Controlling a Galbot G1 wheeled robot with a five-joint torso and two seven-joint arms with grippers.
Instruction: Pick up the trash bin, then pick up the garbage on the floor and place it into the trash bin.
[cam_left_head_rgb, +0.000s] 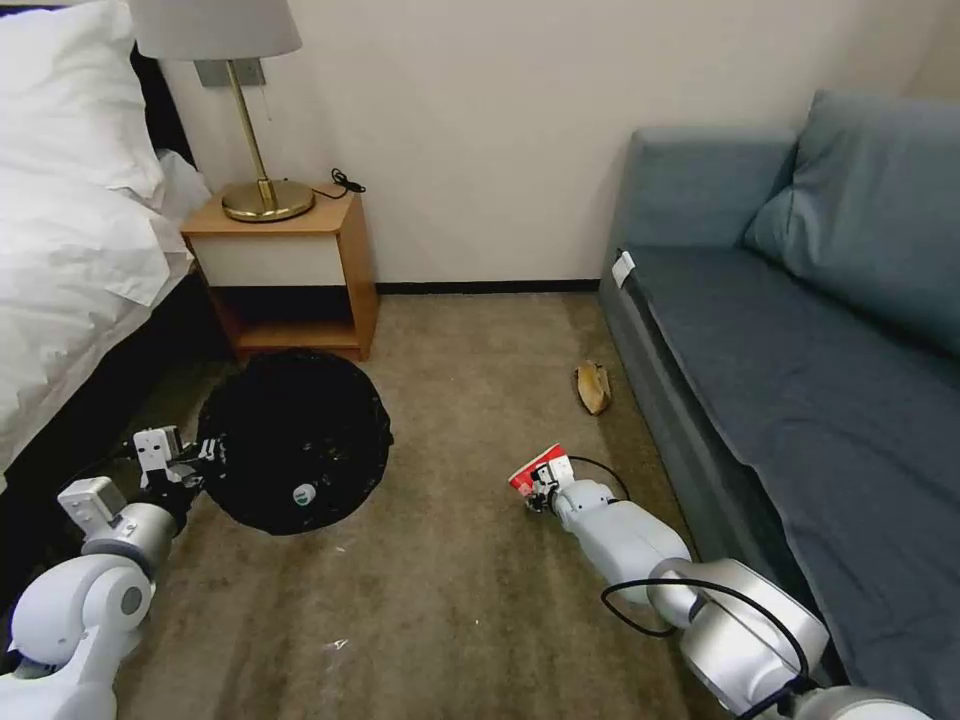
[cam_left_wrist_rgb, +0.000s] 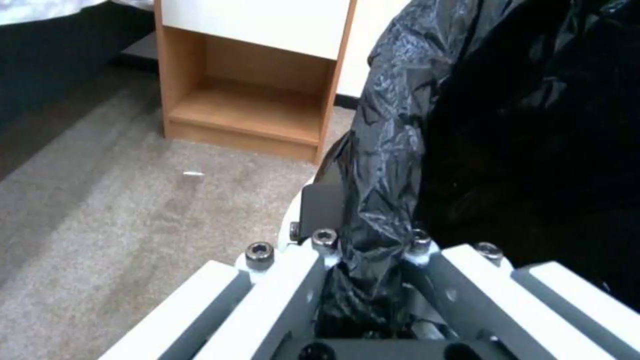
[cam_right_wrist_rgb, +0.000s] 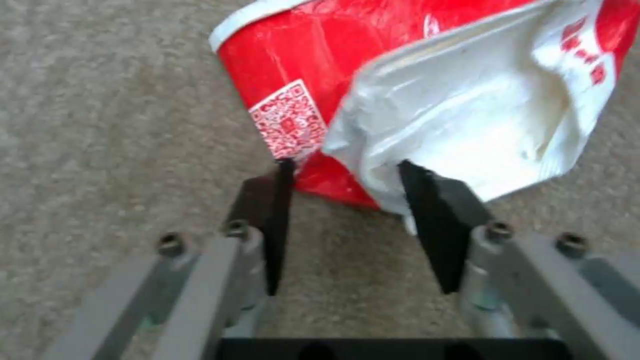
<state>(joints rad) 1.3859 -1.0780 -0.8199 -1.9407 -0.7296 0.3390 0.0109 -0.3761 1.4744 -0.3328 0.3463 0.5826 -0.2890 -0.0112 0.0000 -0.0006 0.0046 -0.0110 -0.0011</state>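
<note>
Left gripper (cam_left_wrist_rgb: 360, 250) pinches trash bin (cam_left_head_rgb: 295, 440) rim | right gripper (cam_right_wrist_rgb: 343, 197) spread around our light, crushable packet (cam_right_wrist_rgb: 427, 95) edge

A glossy black plastic bag liner (cam_left_head_rgb: 295, 440) covers the round bin; the crumpled paper packet (cam_right_wrist_rgb: 427, 95) is red and white; the banana peel (cam_left_head_rgb: 592, 387) is yellow-brown.

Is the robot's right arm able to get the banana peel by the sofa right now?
Probably not yet. The right gripper has its fingers spread around the red-and-white packet, so it is busy. The banana peel lies farther ahead on bare carpet beside the sofa, with nothing blocking it.
</note>
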